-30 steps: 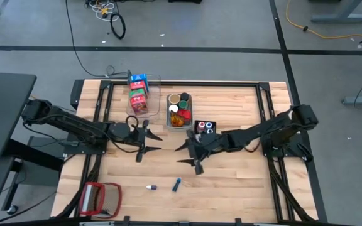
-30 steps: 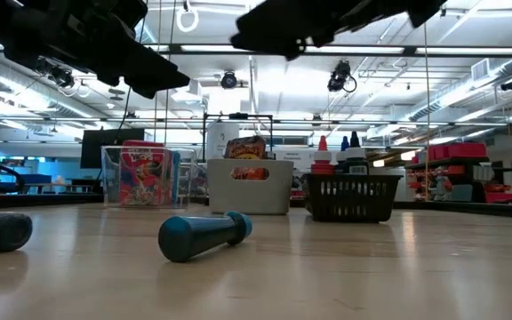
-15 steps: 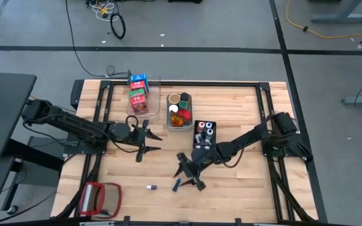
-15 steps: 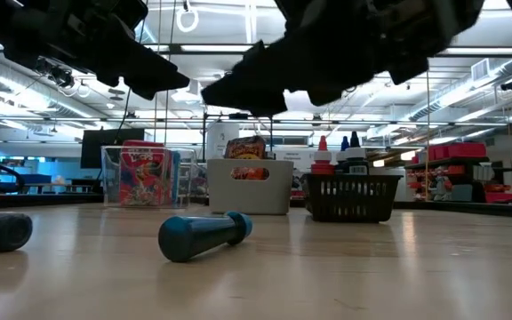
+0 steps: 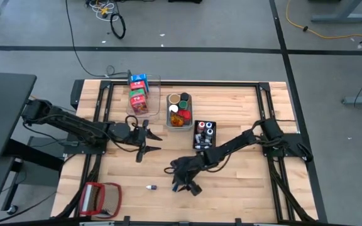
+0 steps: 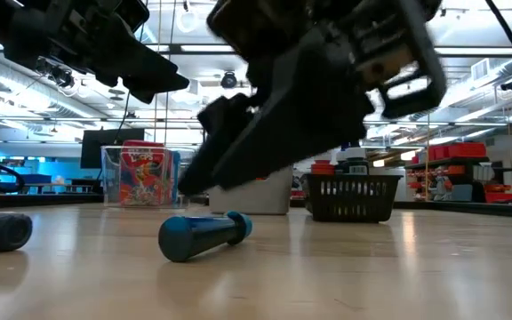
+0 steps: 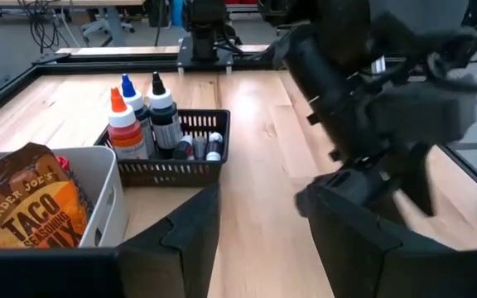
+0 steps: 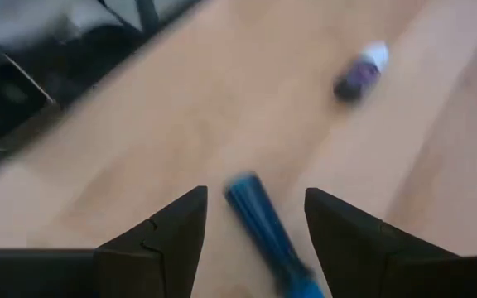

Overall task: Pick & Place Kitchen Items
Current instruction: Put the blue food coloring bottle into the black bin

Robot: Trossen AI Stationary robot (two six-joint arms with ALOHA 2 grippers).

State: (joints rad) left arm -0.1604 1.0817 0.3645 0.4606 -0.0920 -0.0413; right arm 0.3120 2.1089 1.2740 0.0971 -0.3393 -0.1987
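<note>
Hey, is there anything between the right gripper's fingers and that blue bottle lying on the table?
No. In the right wrist view the open right gripper looks straight at the blue bottle, with only bare wooden table between them.

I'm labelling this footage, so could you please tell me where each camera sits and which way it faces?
High: above, facing straight down; both arms show.
Low: at tabletop height, facing across; the right hand hangs over the blue bottle.
Left wrist: on the left arm, facing the black basket; own open fingers show.
Right wrist: looks down between its open fingers.
Shared: right wrist and low both show the blue bottle.
</note>
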